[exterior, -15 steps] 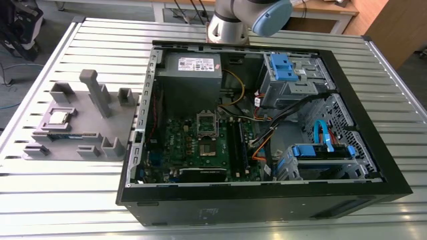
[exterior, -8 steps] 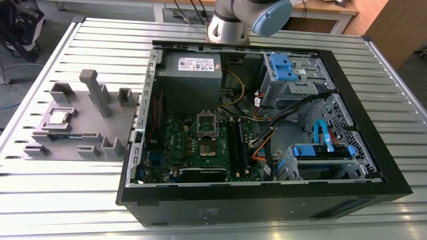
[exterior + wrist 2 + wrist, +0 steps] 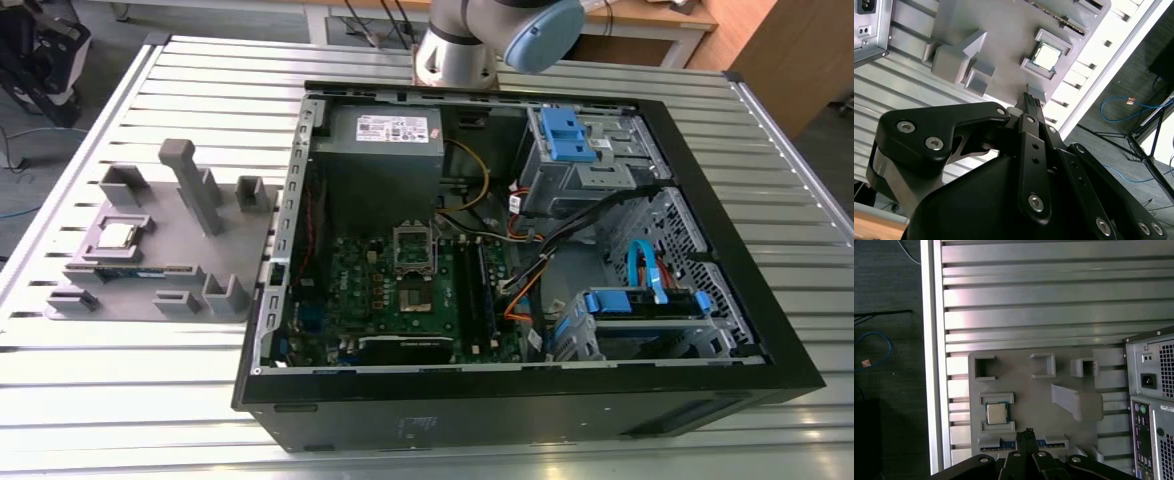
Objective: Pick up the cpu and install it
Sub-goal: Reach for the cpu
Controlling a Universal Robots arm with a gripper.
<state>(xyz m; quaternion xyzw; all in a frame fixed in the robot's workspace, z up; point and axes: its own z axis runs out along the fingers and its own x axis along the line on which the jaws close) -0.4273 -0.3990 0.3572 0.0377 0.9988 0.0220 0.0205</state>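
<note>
Gripper (image 3: 1030, 100) (image 3: 1027, 432) is nearest in both wrist views. Its fingers are pressed together into one narrow tip with nothing between them. The linkage behind is cut off by the frame edges, and its body blocks much of the second wrist view.

The tip hangs over the grey tray (image 3: 1024, 390) (image 3: 1004, 30), well above it. The cpu (image 3: 996, 413) (image 3: 1045, 56) lies flat in a square pocket of the tray, silvery top up. It is not touched. A memory stick (image 3: 1008, 444) sits in a slot at the tray edge, partly hidden behind the gripper in the first wrist view.

The tray's other pockets and posts look unfilled. It rests on the slatted table (image 3: 1054, 305).

In the exterior view the tray (image 3: 174, 250) is at the exterior view's left, just beside the case (image 3: 534, 400), with the cpu (image 3: 120, 235) in it. The case lies on its side, open, and holds:
- the motherboard (image 3: 400, 290) with a socket (image 3: 414, 250); what is in the socket is hard to make out
- a power supply (image 3: 380, 130)
- blue drive cages (image 3: 567, 135) and loose cables

The arm (image 3: 494, 40) stands beyond the case, cut off by the frame's top edge. A blue cable (image 3: 874, 345) lies on the floor past the table edge.
</note>
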